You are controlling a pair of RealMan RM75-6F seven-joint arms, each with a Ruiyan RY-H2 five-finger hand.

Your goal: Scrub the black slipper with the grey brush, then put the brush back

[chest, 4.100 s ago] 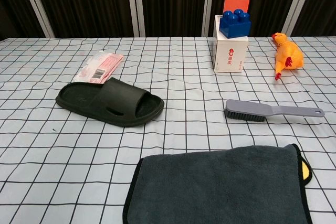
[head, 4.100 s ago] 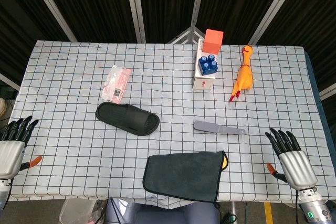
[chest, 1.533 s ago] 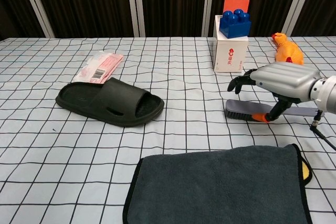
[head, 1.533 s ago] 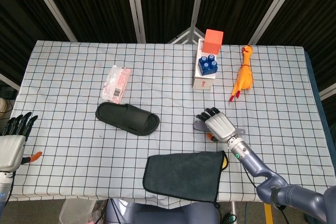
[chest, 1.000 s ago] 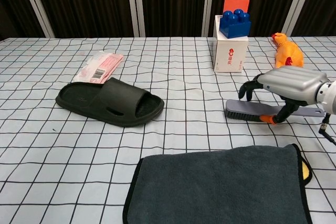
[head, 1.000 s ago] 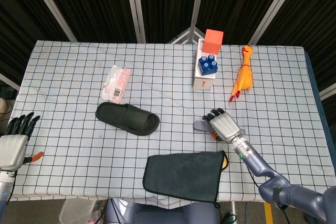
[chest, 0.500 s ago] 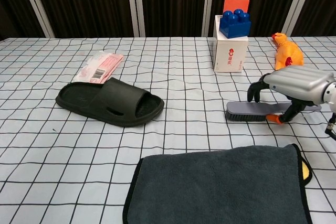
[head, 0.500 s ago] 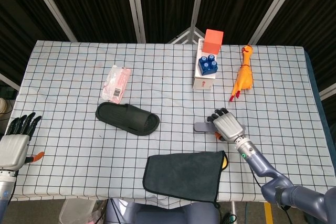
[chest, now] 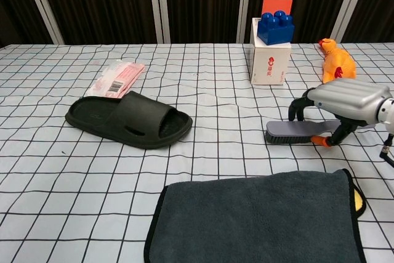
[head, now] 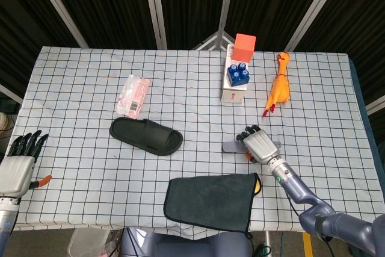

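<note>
The black slipper [head: 146, 135] [chest: 129, 119] lies flat left of the table's middle. To its right, the grey brush [head: 231, 147] [chest: 289, 130] rests on the checked cloth, bristles down and head pointing left. My right hand [head: 261, 144] [chest: 348, 98] sits over the brush handle, with its fingers curled down behind the handle and its orange-tipped thumb in front. It grips the handle, most of which it hides. My left hand [head: 18, 161] hangs off the table's left edge with its fingers spread and nothing in it.
A dark grey towel [head: 210, 203] [chest: 258, 217] lies at the front edge, just below the brush. A white box with a blue block [head: 236, 79] [chest: 269, 60] and a rubber chicken [head: 279, 88] [chest: 337, 63] stand behind the brush. A pink packet [head: 133, 95] [chest: 117, 78] lies behind the slipper.
My right hand came from the table's right edge onto the brush, slid along the handle, and closed around it. The brush has shifted slightly. The slipper stayed put.
</note>
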